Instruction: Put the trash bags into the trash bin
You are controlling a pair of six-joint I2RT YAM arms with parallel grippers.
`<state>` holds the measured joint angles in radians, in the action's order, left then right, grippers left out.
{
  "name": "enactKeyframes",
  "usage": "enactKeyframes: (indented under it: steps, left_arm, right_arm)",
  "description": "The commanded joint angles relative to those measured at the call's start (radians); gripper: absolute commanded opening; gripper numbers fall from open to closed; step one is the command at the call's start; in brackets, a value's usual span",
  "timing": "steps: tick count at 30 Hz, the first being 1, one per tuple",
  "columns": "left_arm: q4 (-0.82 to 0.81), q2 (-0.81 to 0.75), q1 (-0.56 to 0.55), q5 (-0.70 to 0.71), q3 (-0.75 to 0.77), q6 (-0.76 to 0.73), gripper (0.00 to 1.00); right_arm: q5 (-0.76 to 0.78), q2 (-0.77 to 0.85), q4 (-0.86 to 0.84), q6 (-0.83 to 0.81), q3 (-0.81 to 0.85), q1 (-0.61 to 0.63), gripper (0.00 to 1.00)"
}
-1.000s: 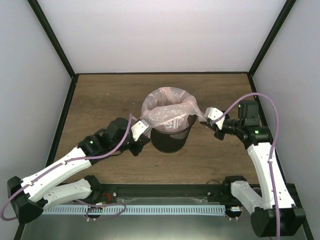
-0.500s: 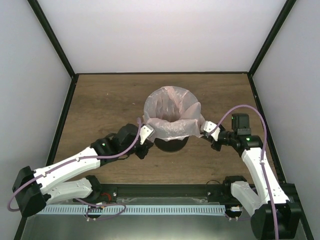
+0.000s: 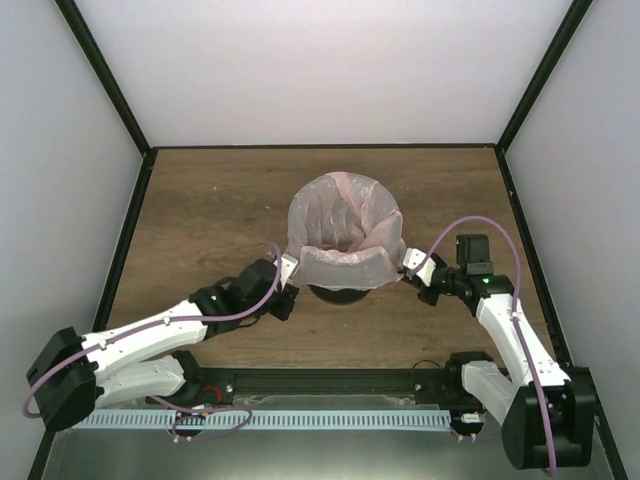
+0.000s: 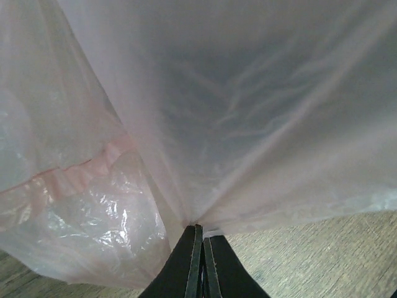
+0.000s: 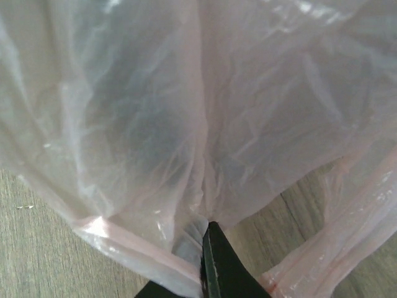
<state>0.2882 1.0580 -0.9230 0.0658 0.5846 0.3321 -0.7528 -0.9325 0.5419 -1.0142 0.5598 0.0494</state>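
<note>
The pale-pink trash bag (image 3: 343, 232) is spread open over the black trash bin (image 3: 340, 292), draped down over its rim so only the bin's lower front shows. My left gripper (image 3: 287, 268) is shut on the bag's left edge beside the bin. My right gripper (image 3: 410, 263) is shut on the bag's right edge. In the left wrist view the shut fingertips (image 4: 200, 231) pinch gathered pink film (image 4: 236, 124). In the right wrist view the film (image 5: 186, 112) bunches at my gripper (image 5: 206, 231).
The brown wooden table (image 3: 210, 200) is ringed by white walls with black frame posts. A black rail (image 3: 320, 382) runs along the near edge between the arm bases.
Both grippers moved down and toward me with the bag edges. The bag's near side now hangs lower over the bin's front, hiding more of the bin.
</note>
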Motion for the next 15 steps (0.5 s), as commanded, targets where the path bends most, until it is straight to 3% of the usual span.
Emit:
enactKeyframes:
  steps: [1, 8, 13, 15]
  left_arm:
    - [-0.061, 0.025, -0.004, -0.017, -0.034, 0.048, 0.04]
    - [-0.066, -0.112, -0.004, -0.022, -0.080, 0.096, 0.06]
    - [0.009, -0.236, -0.005, -0.045, -0.060, 0.122, 0.40]
    - [0.055, -0.274, -0.004, -0.069, -0.030, 0.132, 0.51]
  right_arm:
    - [0.016, -0.009, -0.033, 0.007, -0.020, 0.007, 0.01]
    - [0.010, 0.056, 0.054, 0.026, 0.002, 0.007, 0.10]
    - [0.000, 0.119, 0.189, 0.030, 0.054, 0.008, 0.45]
    - [-0.007, 0.138, 0.272, 0.018, 0.097, 0.007, 0.54]
